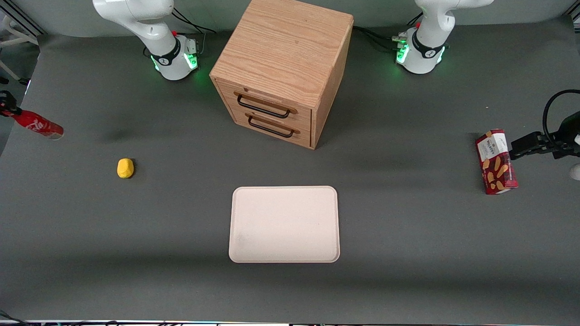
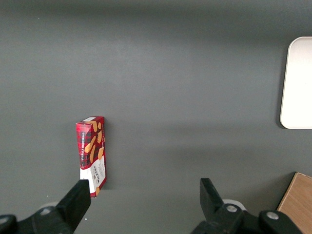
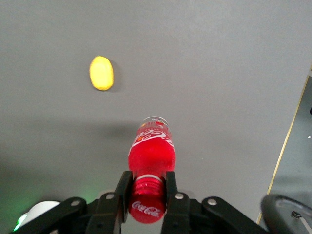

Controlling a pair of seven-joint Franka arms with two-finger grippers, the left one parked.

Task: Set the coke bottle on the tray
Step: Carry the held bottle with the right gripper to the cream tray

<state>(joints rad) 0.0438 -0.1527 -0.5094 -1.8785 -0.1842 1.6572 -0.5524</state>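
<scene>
Pinching the coke bottle (image 3: 151,146) at its neck just under the cap, the gripper (image 3: 147,187) holds it off the table at the working arm's end, near nine o'clock in the front view, so it hangs free for carrying. At about six o'clock from the wooden drawer cabinet (image 1: 283,68), the tray (image 1: 284,224) lies bare with nothing in it; the yellow lump (image 1: 125,168) sits between bottle and tray.

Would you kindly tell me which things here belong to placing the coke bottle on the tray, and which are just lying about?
Belonging to the job:
- coke bottle, gripped at its neck
- pincer, at the working arm's end of the table
- tray, nearer the front camera than the cabinet

Just lying about:
- yellow lump
- biscuit box
- wooden drawer cabinet
</scene>
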